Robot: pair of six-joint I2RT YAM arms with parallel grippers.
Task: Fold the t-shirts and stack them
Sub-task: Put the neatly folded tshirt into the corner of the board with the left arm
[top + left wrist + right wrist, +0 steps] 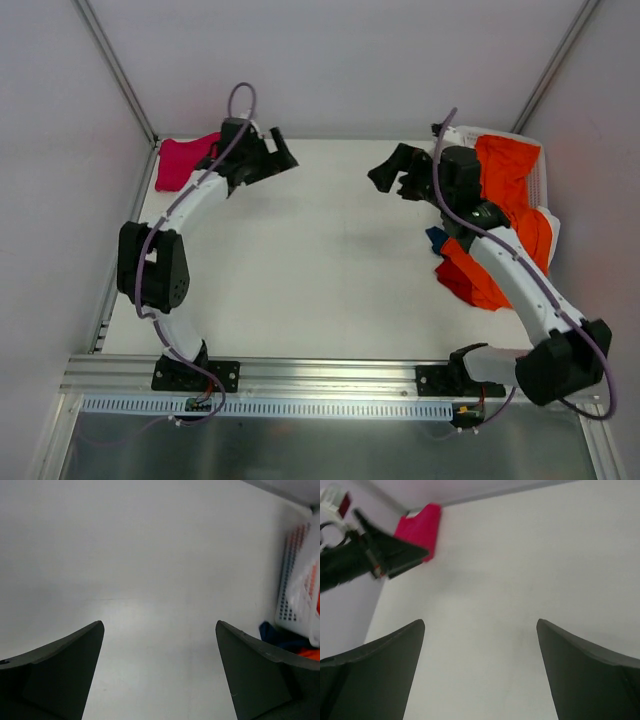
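Observation:
A folded crimson t-shirt (178, 162) lies in the far left corner of the table, also seen in the right wrist view as a crimson t-shirt (419, 528). My left gripper (281, 152) hovers just right of it, open and empty, pointing toward the table's middle. An orange t-shirt (510, 190) spills from a white basket (545, 185) at the far right and hangs down to the table (475, 278). My right gripper (392, 172) is open and empty, left of the basket. Bare table shows between the left gripper (160, 625) jaws and between the right gripper (480, 622) jaws.
A dark blue cloth (436, 238) peeks out under the orange shirt, also seen as blue cloth (277, 632) beside the perforated basket (292, 580). Walls close the table on the left, back and right. A metal rail (320, 375) runs along the near edge.

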